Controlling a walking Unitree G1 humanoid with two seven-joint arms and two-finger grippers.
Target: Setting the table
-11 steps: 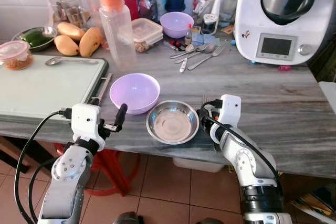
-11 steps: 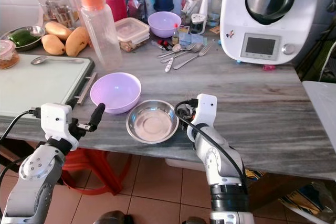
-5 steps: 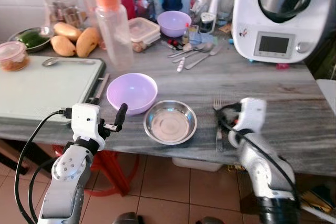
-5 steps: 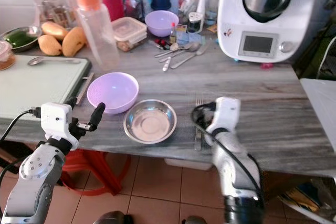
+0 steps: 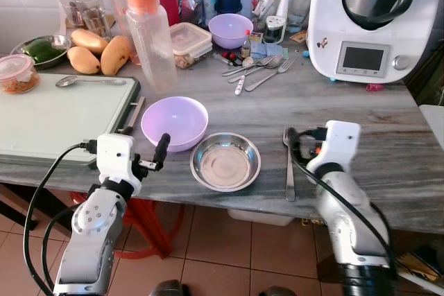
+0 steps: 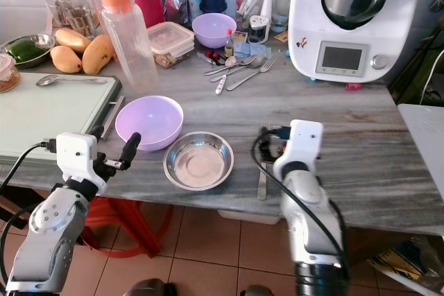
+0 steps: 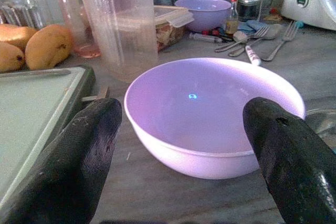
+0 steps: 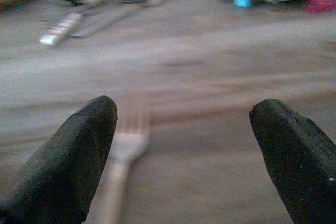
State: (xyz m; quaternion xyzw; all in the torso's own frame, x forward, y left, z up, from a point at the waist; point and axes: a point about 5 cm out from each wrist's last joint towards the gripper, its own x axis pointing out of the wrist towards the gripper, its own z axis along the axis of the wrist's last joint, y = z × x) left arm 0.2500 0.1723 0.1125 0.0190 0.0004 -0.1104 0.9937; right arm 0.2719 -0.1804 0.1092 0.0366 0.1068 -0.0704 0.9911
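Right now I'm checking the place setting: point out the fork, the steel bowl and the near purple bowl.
fork [image 5: 288,164], left eye view, mid-handle.
steel bowl [image 5: 225,163], left eye view, inner bottom.
near purple bowl [image 5: 175,120], left eye view, inside.

two silver arms with round grey joint plates are seen, each capped by a white boxy wrist block and looped with black cable. the left claw [image 5: 161,152] and right claw [image 8: 184,156] are each formed of two long, rounded matte-black fingers.
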